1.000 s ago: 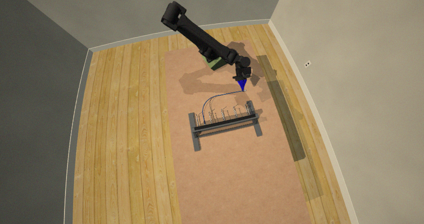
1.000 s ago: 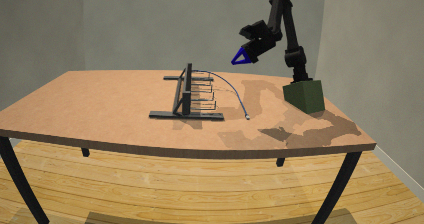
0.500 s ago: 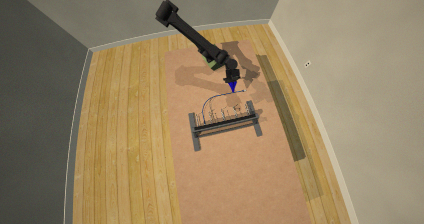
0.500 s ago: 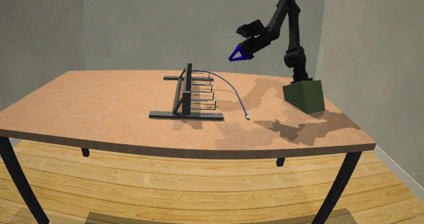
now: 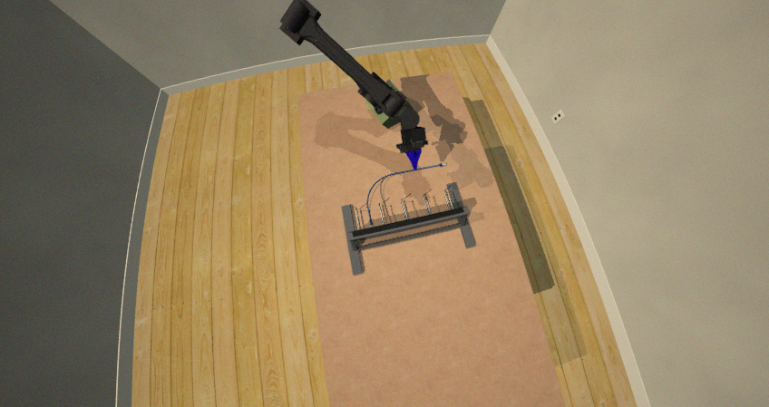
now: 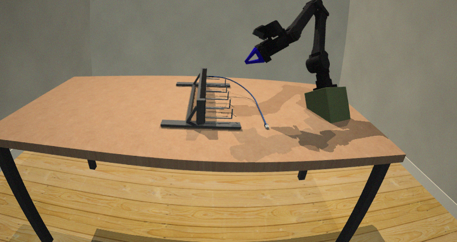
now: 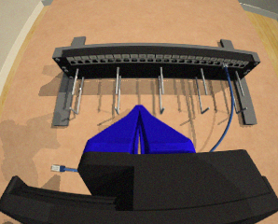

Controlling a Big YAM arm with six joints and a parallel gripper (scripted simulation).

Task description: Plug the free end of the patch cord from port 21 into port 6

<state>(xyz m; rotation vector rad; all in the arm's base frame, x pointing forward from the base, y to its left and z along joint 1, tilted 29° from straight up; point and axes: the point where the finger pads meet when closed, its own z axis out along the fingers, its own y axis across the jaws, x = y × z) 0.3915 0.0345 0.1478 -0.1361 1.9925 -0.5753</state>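
Observation:
The dark rack [image 5: 355,257] [image 6: 200,111] [image 7: 62,107] stands upright on the table, its row of jacks facing the arm. The blue patch cord [image 5: 369,198] [image 6: 255,101] [image 7: 232,100] is plugged in near the right end of the panel in the wrist view and arcs out toward the arm. Its free plug [image 5: 443,164] [image 6: 265,126] [image 7: 57,166] lies on the table, left of the gripper in the wrist view. My gripper [image 5: 415,169] [image 6: 246,62] [image 7: 139,110] is shut and empty, high above the table between the rack and the arm's base. Port number plates are too small to read.
Several thin wire cable guides [image 6: 231,112] [image 7: 160,93] stick out from the rack's front toward the arm, below the jacks. The green base block [image 6: 333,106] of the arm stands at the table's end. The table's edge [image 6: 256,166] runs along the near side in the exterior view.

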